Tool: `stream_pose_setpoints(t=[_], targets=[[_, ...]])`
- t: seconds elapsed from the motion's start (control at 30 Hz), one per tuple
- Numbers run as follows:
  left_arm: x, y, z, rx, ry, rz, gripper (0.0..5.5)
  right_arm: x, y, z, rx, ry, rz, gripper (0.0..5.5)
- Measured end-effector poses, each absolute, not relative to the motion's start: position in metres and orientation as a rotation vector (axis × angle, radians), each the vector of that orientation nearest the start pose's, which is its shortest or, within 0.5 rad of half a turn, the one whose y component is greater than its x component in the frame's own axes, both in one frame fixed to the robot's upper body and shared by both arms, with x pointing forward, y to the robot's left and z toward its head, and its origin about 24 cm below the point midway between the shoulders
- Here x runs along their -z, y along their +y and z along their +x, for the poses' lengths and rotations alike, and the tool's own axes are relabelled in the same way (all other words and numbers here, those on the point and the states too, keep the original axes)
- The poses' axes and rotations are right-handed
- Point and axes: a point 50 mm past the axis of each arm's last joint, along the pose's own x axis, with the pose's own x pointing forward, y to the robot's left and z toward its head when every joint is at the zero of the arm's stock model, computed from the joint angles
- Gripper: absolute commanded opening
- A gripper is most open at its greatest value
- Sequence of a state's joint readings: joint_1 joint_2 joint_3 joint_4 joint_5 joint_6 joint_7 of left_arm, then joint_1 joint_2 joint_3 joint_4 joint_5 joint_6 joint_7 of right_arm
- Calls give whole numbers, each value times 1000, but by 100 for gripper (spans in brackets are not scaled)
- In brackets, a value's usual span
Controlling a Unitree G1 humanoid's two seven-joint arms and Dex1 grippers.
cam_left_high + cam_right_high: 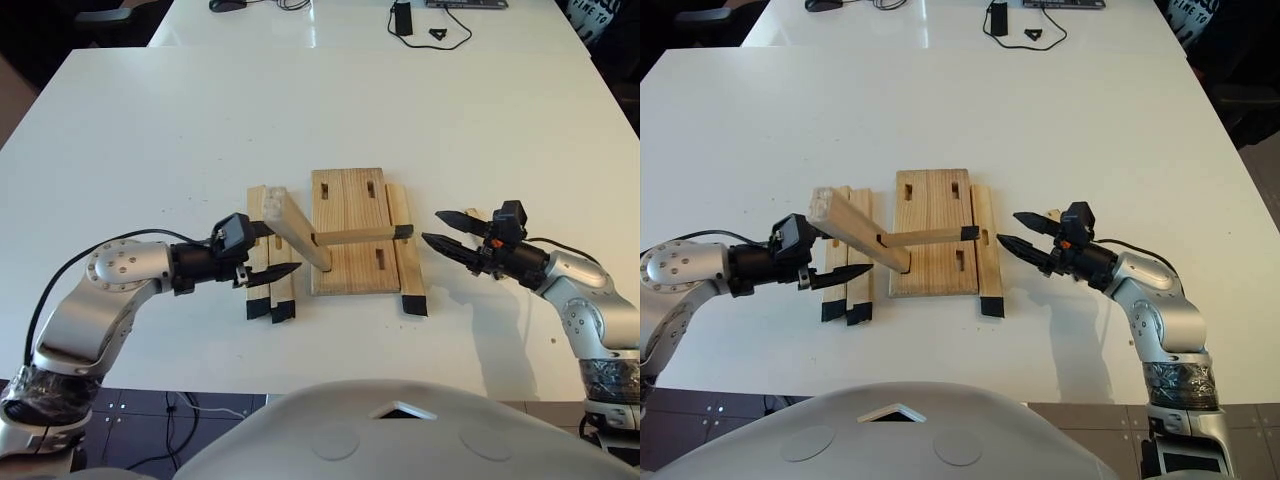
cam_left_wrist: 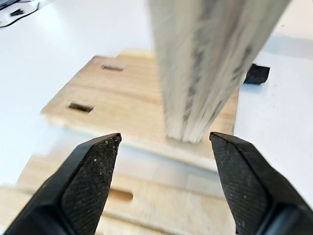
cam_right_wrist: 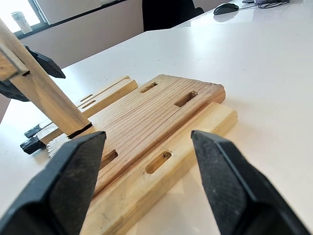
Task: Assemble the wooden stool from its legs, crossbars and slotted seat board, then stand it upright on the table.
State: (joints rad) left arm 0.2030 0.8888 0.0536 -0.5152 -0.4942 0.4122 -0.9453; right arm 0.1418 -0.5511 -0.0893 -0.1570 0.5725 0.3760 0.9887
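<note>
The slotted seat board [image 1: 348, 215] lies flat at the table's middle. One wooden leg [image 1: 293, 228] stands in the slot at its front left corner, leaning left. A crossbar [image 1: 358, 237] runs from that leg rightward over the board. Further legs [image 1: 262, 292] lie flat left of the board, and another leg [image 1: 407, 262] lies along its right edge. My left gripper [image 1: 271, 252] is open just left of the standing leg [image 2: 210, 58], whose base sits beyond its fingertips. My right gripper [image 1: 431, 227] is open to the right of the board [image 3: 146, 112], touching nothing.
A second white table behind holds a mouse [image 1: 228, 5], a black cable with a plug [image 1: 402, 18] and a small black piece [image 1: 438, 33]. Bare tabletop [image 1: 300, 110] stretches behind the board and on both sides.
</note>
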Motion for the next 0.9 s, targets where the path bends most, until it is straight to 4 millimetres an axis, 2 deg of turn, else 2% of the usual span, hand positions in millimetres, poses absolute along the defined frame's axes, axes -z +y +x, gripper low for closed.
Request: stream_pose_setpoints(t=[0.13,0.23,0.33,0.53,0.63,0.9], targets=[[-116,225,165,1039,436,308,336,-56,-221,191,-895,298,173,319],[-113,234,160,973,502,294,336,-54,-222,183,-877,306,176,319],[-113,230,157,918,538,247,336,-54,-224,182,-849,303,176,319],[-94,220,159,821,666,289,336,-52,-226,184,-832,305,167,319],[-84,230,161,766,720,362,336,-50,-228,184,-823,315,159,319],[-88,257,182,713,683,526,336,-49,-227,186,-822,314,157,319]])
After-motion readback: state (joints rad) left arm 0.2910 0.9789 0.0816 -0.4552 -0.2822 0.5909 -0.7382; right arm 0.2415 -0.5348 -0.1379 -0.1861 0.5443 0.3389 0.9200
